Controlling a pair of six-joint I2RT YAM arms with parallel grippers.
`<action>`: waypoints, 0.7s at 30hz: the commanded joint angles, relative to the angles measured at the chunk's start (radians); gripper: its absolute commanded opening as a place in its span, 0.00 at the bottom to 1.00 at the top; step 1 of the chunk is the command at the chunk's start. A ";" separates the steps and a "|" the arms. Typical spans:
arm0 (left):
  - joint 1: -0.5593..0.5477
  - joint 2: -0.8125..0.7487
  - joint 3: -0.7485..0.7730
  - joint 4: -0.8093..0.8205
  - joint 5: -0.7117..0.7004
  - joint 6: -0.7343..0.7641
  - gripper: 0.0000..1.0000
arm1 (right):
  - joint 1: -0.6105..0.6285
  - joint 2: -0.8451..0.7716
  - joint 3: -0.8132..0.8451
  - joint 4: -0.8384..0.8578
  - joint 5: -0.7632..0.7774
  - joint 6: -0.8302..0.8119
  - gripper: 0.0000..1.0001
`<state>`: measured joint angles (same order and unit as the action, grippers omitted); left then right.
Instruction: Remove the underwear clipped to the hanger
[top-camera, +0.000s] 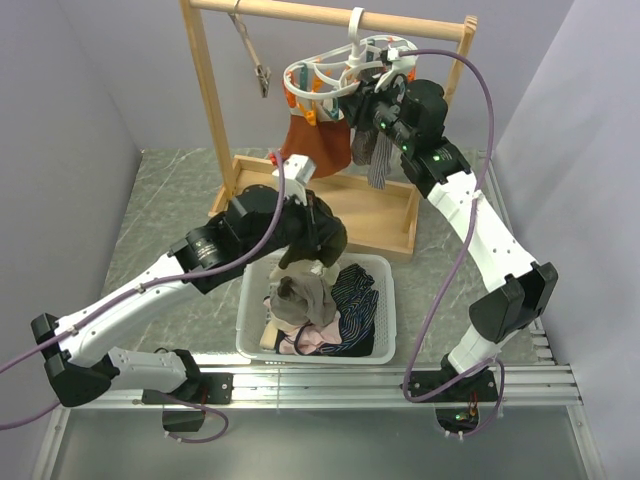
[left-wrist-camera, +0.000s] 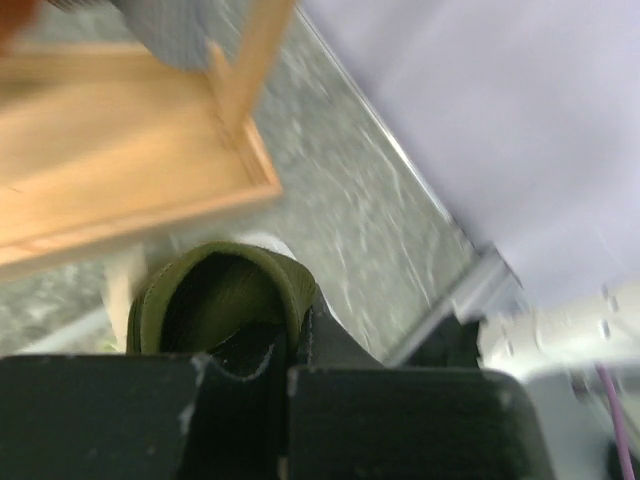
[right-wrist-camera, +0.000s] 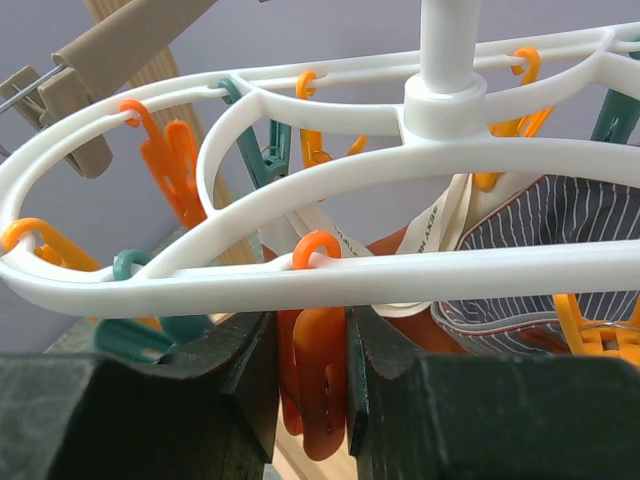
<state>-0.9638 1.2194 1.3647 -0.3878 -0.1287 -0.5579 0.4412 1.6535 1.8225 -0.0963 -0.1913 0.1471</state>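
left arm (top-camera: 120, 305), right arm (top-camera: 480, 225): white links, black joints, purple cables (top-camera: 487, 100); green led (top-camera: 437, 157) on right.

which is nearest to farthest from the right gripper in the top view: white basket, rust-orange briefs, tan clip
1. rust-orange briefs, hanging just left of the right gripper
2. tan clip, farther left, dangling on its own
3. white basket, far below, toward the front
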 joint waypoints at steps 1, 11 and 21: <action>-0.010 0.012 0.021 -0.063 0.243 0.027 0.01 | -0.002 -0.070 -0.012 0.078 -0.008 0.022 0.00; -0.082 0.088 0.039 -0.180 0.492 0.046 0.00 | -0.009 -0.067 -0.012 0.070 -0.014 0.031 0.00; -0.085 0.156 0.059 -0.336 0.133 0.072 0.00 | -0.013 -0.092 -0.042 0.064 -0.016 0.035 0.00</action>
<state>-1.0485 1.3384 1.3861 -0.6411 0.1806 -0.5083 0.4370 1.6264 1.7813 -0.0803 -0.2035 0.1715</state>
